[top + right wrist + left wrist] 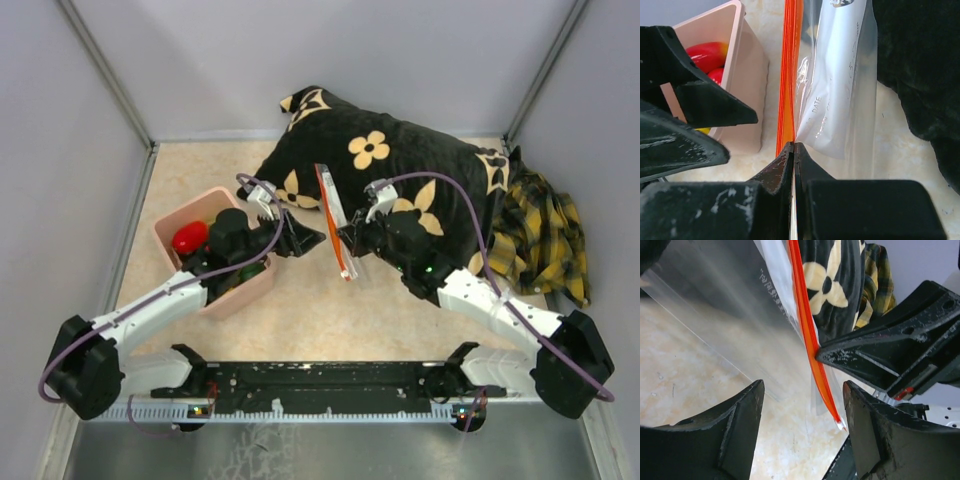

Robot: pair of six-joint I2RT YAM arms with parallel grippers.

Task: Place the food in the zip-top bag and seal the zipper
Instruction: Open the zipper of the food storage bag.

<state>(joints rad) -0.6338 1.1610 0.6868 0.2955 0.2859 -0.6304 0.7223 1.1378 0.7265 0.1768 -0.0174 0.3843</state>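
- Grey walls (330,60) close in the workspace on three sides, plain and bare, with metal strips running up the two far corners.
- The table (330,320) has a pale beige, faintly marbled top. A black rail (330,380) crosses its near edge between my two bases.
- A black cushion (410,170) with cream flowers lies against the far wall, right of centre.
- A yellow and black plaid cloth (540,235) is bunched at the cushion's right end, touching it.
- The pink tub (250,292) sits on the table's left side, partly under my left arm.
- The zip-top bag (835,100) is held on edge near the middle of the table, between the tub and the cushion. Its clear film shows pale print.
- The zipper (331,220) runs along the bag's edge, from my fingertips away toward the cushion. I cannot tell whether it is sealed.
- My right gripper (793,155) has its jaws pressed together, pinching the bag's film right beside the zipper.
- My left gripper (802,425) is spread wide and grips nothing. The near end of the zipper hangs between its fingers, close to the right-hand one.
- The food (188,238) is in the tub: red pieces show clearly and a sliver of yellow shows in the right wrist view. Some green shows beside my arm, which hides the rest.
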